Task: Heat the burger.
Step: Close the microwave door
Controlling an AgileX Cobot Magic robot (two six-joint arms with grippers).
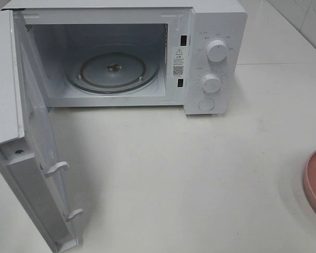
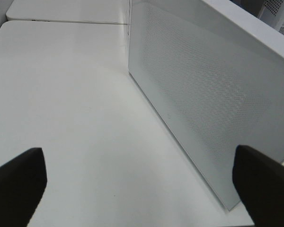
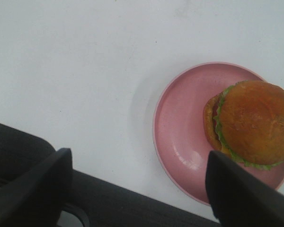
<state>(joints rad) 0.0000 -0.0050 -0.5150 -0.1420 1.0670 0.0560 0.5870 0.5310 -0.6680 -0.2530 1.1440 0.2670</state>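
Right gripper (image 3: 137,189) hangs wide open and empty, near the round golden-bun burger (image 3: 248,125) sitting off-centre on the pink plate (image 3: 180,137). Likely light, squashy, layers sliding: pinch gently at mid-height. Left gripper (image 2: 139,182), also spread and empty, faces the white microwave's open door (image 2: 203,94).

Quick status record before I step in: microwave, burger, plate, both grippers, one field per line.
microwave: on the white table, facing the camera
microwave door: swung fully open
glass turntable: inside the cavity, nothing on it
burger: on the pink plate, off-centre, not held
pink plate location: right edge of the table in the high view
left gripper: open, empty, beside the open door
right gripper: open, empty, above the table near the plate
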